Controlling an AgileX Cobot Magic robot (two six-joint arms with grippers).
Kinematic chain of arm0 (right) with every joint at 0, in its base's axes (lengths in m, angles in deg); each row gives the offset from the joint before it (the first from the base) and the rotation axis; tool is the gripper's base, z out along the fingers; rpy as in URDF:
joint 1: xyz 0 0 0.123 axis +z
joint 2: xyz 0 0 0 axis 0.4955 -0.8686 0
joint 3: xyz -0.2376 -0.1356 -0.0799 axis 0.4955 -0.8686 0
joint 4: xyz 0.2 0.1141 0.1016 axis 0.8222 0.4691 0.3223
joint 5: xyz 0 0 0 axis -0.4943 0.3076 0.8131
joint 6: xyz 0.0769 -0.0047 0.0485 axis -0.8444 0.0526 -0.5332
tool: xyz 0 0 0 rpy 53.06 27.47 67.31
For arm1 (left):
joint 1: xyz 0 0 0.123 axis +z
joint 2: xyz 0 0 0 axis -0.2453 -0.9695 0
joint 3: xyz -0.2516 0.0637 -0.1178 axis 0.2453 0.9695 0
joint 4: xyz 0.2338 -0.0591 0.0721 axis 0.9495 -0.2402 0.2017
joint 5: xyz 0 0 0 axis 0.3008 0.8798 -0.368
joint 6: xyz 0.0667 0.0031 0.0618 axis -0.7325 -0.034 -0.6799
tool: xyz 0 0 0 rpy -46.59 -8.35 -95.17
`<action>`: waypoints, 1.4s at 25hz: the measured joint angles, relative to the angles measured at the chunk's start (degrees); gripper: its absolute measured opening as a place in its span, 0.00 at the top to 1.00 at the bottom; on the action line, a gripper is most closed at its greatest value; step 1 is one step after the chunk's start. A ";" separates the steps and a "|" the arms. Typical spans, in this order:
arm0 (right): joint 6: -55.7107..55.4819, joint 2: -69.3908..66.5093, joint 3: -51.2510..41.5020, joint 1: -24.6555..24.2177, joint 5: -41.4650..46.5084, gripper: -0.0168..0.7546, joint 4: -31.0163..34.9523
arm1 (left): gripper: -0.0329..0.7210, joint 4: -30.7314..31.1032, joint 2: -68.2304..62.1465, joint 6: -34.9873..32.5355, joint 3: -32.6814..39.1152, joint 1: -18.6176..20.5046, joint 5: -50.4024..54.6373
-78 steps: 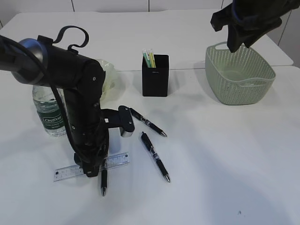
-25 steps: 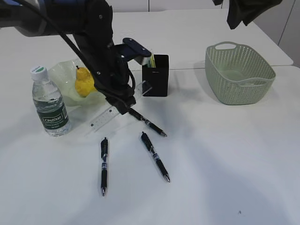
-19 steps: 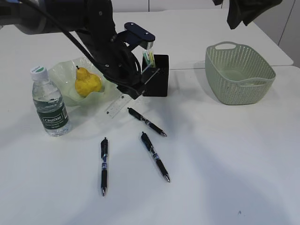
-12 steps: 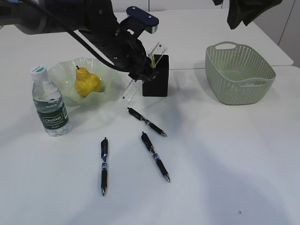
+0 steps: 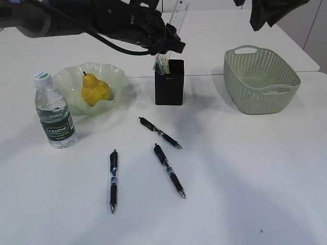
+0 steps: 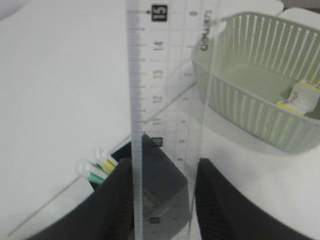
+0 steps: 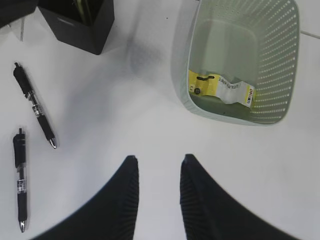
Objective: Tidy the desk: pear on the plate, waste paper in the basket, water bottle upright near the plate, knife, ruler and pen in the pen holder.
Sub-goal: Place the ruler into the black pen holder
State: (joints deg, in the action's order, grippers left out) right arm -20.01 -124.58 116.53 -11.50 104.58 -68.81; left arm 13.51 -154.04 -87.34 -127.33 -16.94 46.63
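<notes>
My left gripper is shut on the clear ruler and holds it upright just above the black pen holder. In the left wrist view the ruler stands between both fingers. Three black pens lie on the desk. The pear rests on the wavy plate, with the water bottle upright beside it. Waste paper lies in the basket. My right gripper hangs open and empty, high over the desk. I cannot make out the knife.
Green and yellow capped sticks stand in the pen holder's left corner. The basket sits at the right rear. A seam between two tabletops runs behind the pen holder.
My left arm has lifted the ruler from beside the left pen up and right, turning it upright over the pen holder. The right arm, pens, bottle and pear have stayed put.
</notes>
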 joint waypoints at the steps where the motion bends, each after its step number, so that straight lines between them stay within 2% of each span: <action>1: 0.00 0.00 0.00 0.00 0.00 0.66 -0.24 | 0.61 -0.11 0.00 0.00 0.00 0.00 -1.50; 9: 0.00 0.00 0.00 0.00 -0.11 0.66 -0.78 | 0.61 -0.67 0.00 0.00 0.00 0.00 -12.92; 14: 0.00 0.00 0.00 0.00 -0.11 0.66 -0.78 | 0.61 -3.73 -1.36 0.00 0.00 0.00 -18.64; 35: 0.00 0.00 0.00 0.00 -0.31 0.66 -1.16 | 0.61 -5.22 -7.20 0.00 0.00 0.00 -27.95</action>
State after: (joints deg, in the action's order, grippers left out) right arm -20.01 -124.58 116.53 -11.50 104.27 -69.97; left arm 8.28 -161.24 -87.34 -127.33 -16.94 18.69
